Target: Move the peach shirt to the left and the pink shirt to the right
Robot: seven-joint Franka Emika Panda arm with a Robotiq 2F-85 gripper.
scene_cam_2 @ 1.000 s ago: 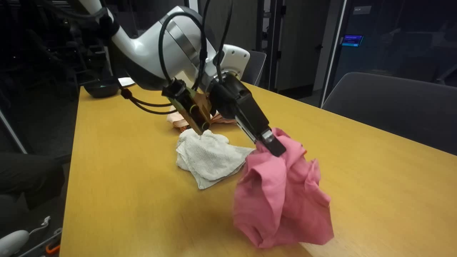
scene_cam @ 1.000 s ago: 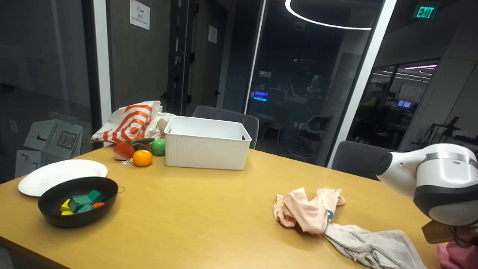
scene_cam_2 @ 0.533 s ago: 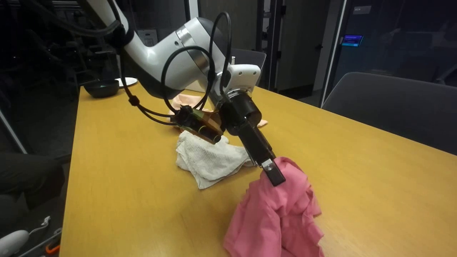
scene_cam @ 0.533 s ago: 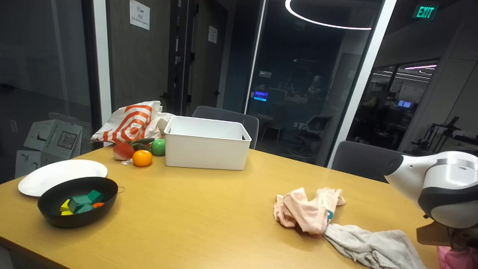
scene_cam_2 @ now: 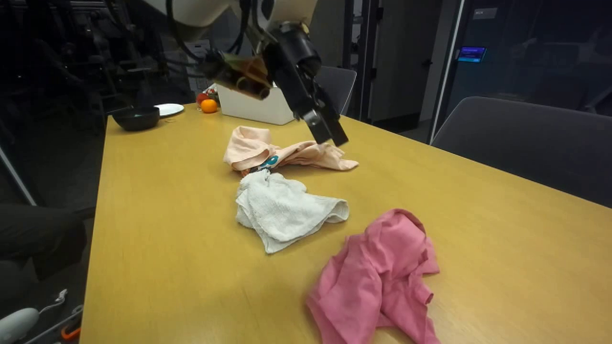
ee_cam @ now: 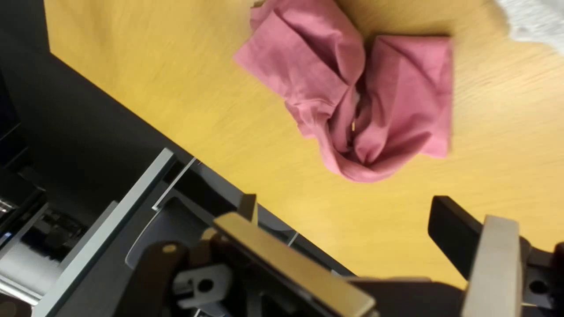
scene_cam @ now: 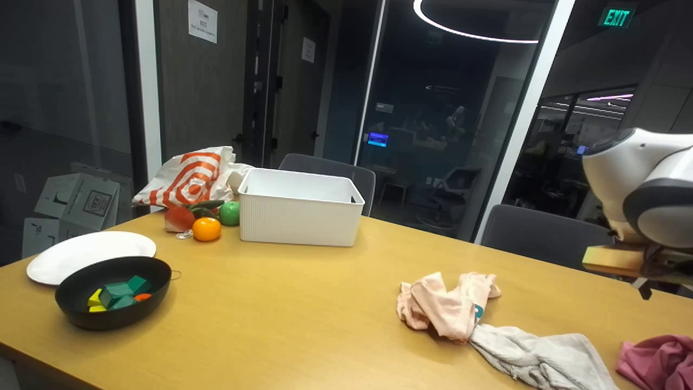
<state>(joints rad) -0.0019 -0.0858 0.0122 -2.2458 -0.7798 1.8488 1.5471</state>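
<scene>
In an exterior view the right edge crops the pink shirt (scene_cam: 659, 362) and arm (scene_cam: 641, 170).

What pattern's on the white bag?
Orange bullseye-like rings; the white bag shows best in an exterior view.

It looks like an office meeting room: dark gray chairs (scene_cam: 541, 233) stand along a long wooden table (scene_cam: 303, 314), large glass panes (scene_cam: 444, 76) rise behind, a green EXIT sign (scene_cam: 616, 18) glows high up, and a printed notice (scene_cam: 203, 21) is fixed to a dark door (scene_cam: 203, 97).
</scene>
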